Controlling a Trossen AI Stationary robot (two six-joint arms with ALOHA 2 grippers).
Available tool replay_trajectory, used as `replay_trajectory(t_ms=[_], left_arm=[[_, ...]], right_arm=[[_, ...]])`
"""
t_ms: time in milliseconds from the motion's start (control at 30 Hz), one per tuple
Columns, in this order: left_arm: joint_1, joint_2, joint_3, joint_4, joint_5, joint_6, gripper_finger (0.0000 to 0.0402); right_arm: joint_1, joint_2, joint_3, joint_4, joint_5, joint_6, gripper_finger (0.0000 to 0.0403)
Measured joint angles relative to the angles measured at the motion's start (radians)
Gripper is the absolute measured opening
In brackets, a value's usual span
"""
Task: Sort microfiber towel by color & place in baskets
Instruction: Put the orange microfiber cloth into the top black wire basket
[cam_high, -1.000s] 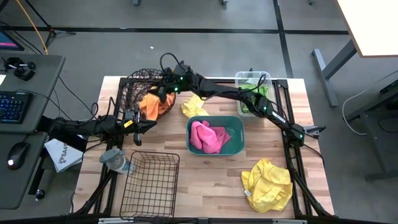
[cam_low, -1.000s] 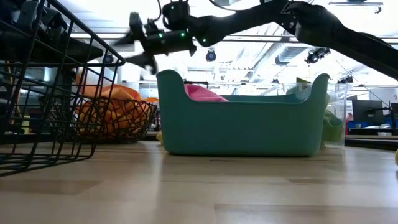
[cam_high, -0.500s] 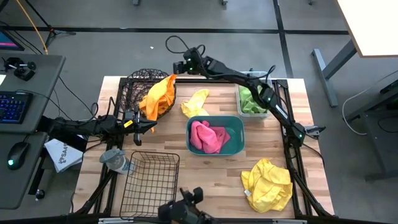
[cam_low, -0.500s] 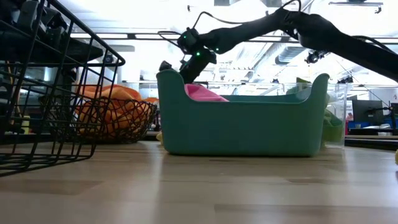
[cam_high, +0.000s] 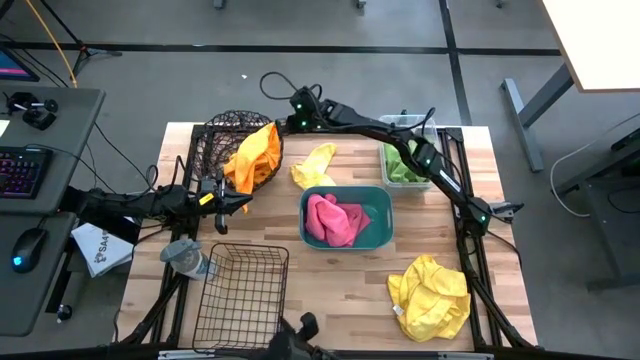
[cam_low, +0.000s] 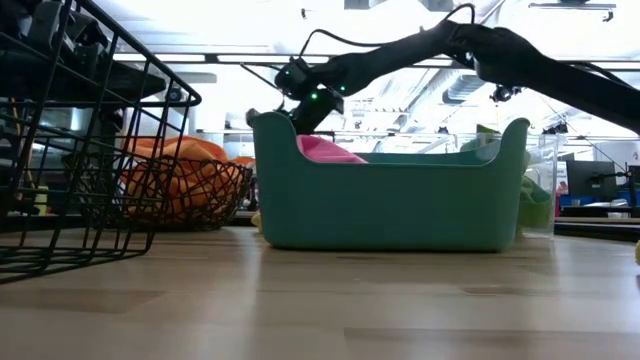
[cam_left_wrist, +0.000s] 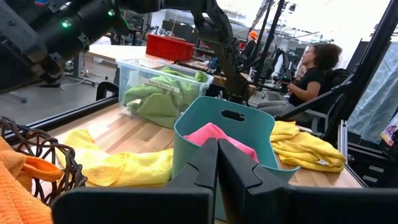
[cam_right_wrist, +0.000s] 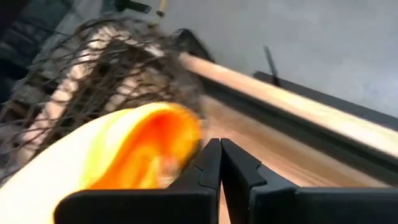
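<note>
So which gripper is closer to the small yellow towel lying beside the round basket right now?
Right. The right gripper is shut at the table's far edge, just beyond the yellow towel. The left gripper, also shut, sits just in front of the round wire basket, farther away.

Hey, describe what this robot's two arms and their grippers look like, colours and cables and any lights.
Both arms are dark, slim and jointed. The right arm carries small green lights and a looping black cable near its wrist. The right gripper and left gripper each have two black, angular fingers. The left arm shows a yellow mark near its wrist.
</note>
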Motion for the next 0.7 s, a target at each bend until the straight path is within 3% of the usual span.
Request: replay_trajectory(t_ms=[367, 700], left_arm=[[0.000, 0.000, 0.000, 0.000, 0.000, 0.000, 0.0000], [0.000, 0.000, 0.000, 0.000, 0.000, 0.000, 0.0000]], right_arm=[[0.102, 0.003, 0.000, 0.195, -0.025, -0.119, 0.0001], [0.162, 0.020, 0.000, 0.073, -0.077, -0.219, 0.0000]])
